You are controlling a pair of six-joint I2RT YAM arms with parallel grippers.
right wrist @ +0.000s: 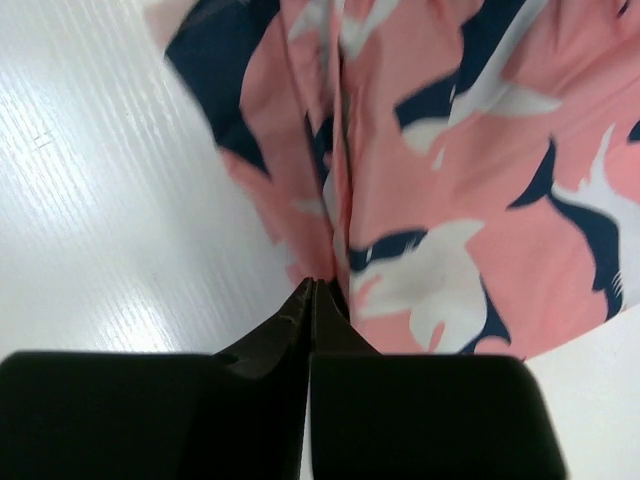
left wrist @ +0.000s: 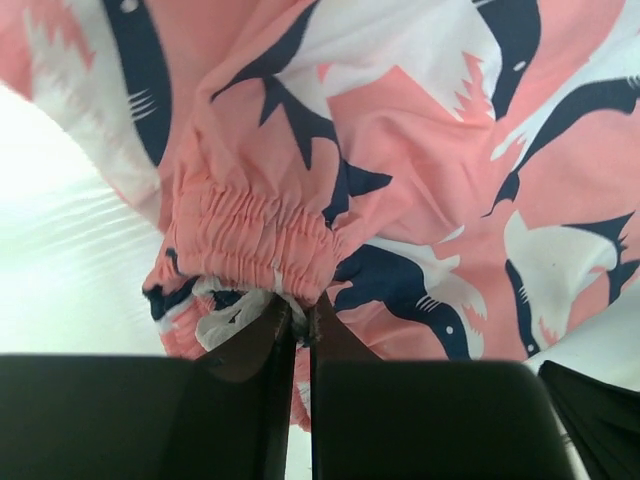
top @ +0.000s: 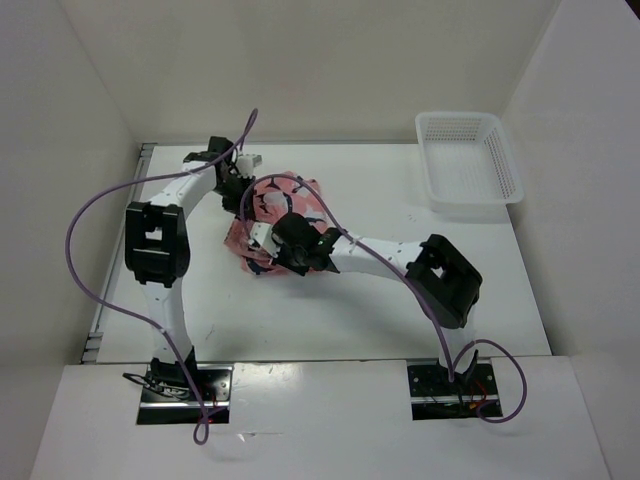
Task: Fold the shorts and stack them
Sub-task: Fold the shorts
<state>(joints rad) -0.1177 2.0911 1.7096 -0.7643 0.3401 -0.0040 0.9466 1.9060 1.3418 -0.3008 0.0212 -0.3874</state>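
Observation:
The coral-pink shorts [top: 291, 194] with navy and white sharks lie bunched up on the white table, left of centre. My left gripper [top: 247, 163] is at their far left edge. In the left wrist view it [left wrist: 297, 306] is shut on the gathered elastic waistband of the shorts [left wrist: 420, 150]. My right gripper [top: 262, 238] is at their near edge. In the right wrist view its jaws [right wrist: 313, 286] are pressed together on a fold at the hem of the shorts [right wrist: 460, 200]. Both arms hide part of the fabric from above.
A white plastic mesh basket [top: 470, 205] stands at the far right of the table [top: 350, 310]. White walls close in the table on the left, back and right. Purple cables loop off both arms.

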